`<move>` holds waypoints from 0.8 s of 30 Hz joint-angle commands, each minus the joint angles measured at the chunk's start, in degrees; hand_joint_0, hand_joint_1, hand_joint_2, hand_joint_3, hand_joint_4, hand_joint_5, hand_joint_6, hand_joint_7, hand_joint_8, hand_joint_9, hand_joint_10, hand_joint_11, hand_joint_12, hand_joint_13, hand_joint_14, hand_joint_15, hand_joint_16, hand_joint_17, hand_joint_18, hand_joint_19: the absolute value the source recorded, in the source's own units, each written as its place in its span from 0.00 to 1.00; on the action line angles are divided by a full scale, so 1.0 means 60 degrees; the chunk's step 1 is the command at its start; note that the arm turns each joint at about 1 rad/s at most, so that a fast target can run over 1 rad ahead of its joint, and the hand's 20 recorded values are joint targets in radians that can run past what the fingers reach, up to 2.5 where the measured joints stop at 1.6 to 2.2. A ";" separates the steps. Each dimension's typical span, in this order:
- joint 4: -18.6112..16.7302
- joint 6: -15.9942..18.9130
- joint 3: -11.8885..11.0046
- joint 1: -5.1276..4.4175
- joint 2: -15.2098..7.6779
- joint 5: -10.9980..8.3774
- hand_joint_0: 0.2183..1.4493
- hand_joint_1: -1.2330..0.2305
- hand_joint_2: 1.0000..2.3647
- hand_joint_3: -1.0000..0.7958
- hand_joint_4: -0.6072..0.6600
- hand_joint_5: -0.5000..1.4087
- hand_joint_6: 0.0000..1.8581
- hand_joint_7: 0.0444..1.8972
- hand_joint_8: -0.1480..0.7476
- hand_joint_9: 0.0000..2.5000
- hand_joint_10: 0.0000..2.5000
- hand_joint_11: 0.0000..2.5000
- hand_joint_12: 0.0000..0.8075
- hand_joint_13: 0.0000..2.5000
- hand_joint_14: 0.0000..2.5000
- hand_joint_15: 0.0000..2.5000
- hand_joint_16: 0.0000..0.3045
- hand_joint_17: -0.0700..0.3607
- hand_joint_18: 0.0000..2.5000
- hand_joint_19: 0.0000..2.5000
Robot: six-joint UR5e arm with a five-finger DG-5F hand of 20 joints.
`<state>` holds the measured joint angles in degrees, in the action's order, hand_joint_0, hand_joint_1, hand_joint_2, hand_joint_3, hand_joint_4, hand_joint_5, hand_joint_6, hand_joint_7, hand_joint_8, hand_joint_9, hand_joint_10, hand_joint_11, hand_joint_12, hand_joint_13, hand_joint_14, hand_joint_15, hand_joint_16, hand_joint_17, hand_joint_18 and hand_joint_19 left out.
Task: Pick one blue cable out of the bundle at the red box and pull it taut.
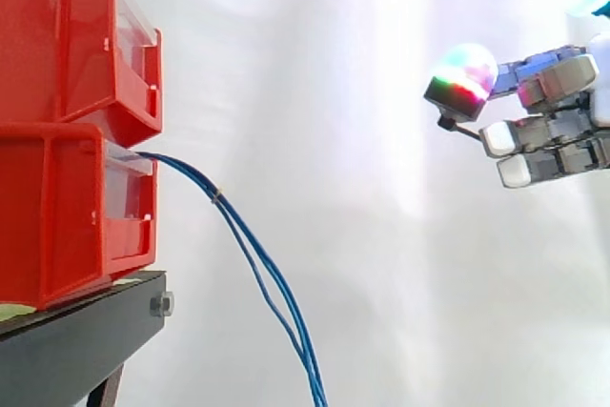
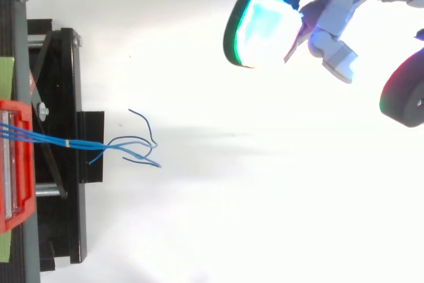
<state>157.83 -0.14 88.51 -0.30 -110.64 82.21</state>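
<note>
- Hand (image 1: 548, 131) well apart from the lower red bin (image 1: 57, 226), out on its front side and higher than its top edge.
- Fingers (image 1: 515, 136) nearly straight, pointing toward that bin, relaxed and spread, with nothing held between them; one glowing pad (image 1: 462, 78) foremost.
- Blue cables (image 1: 183, 168) coming out of the front of the same bin, just under its upper rim, as one bundle with a small pale tie (image 1: 215, 194) near the bin.
- Past the tie, hanging slack, down and away from the bin; in the top view, loose ends (image 2: 142, 144) fanned out, far from the hand.
- Upper red bin (image 1: 57, 35) stacked directly on the lower one, black stand (image 1: 76, 340) under it, white curtain (image 1: 334, 92) behind.
</note>
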 commanded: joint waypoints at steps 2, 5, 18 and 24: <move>-0.0378 -0.0035 0.0000 -0.0052 -0.0163 -0.0050 0.22 0.29 0.00 0.28 0.65 0.16 0.27 0.44 0.55 0.35 0.02 0.58 0.53 0.28 0.00 0.15 0.19 0.47 0.24 0.11; -0.0670 -0.0035 0.0000 -0.0082 -0.0456 -0.0065 0.22 0.29 0.00 0.28 0.66 0.16 0.27 0.44 0.56 0.31 0.00 0.56 0.52 0.26 0.00 0.15 0.19 0.47 0.24 0.11; -0.1344 -0.0753 0.0000 -0.0213 -0.1071 -0.0577 0.21 0.29 0.00 0.28 0.67 0.17 0.27 0.41 0.52 0.15 0.00 0.14 0.51 0.12 0.00 0.04 0.20 0.48 0.13 0.06; -0.2487 -0.0738 0.0000 -0.0272 -0.1423 -0.0651 0.22 0.30 0.00 0.28 0.68 0.18 0.27 0.41 0.52 0.16 0.00 0.15 0.51 0.12 0.00 0.04 0.20 0.48 0.12 0.06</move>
<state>145.94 -4.38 88.48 -1.80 -118.30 78.57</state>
